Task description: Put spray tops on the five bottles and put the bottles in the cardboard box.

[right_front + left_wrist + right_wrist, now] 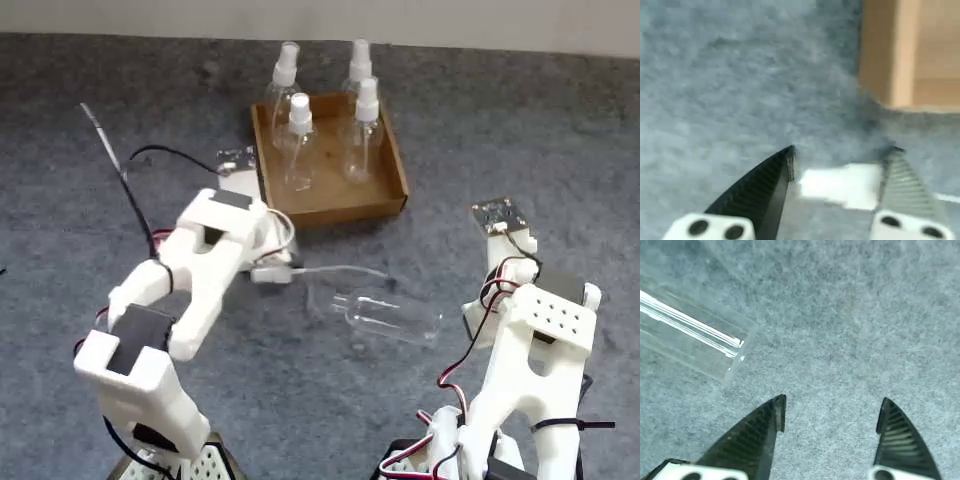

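**Currently: one spray top about to be gripped, one bottle lying bare on the surface**

Seen from above, a grey, carpet-like surface (540,120) carries a shallow cardboard box (392,205) near the middle of its far edge. Inside the box, two clear bottles with white spray tops stand upright: the left box bottle (300,150) and the right box bottle (362,140). Two more capped bottles, the far left bottle (285,75) and the far right bottle (358,62), stand at the box's far wall. Whether they are inside it or just behind it cannot be told.

The fifth bottle (392,316) lies on its side, without a top, toward the middle of the surface. It is between the two arms and apart from the box's near wall, with its neck pointing toward the left arm.

The left end effector (842,160) sits low beside the box's near left corner and is closing on the last spray top (840,185), a white piece between its two fingers. From above, the top's thin tube (345,270) runs out toward the lying bottle's neck.

The right end effector (832,407) hangs over bare surface with its fingers partly open and nothing between them. It is just beside the lying bottle's flat base.
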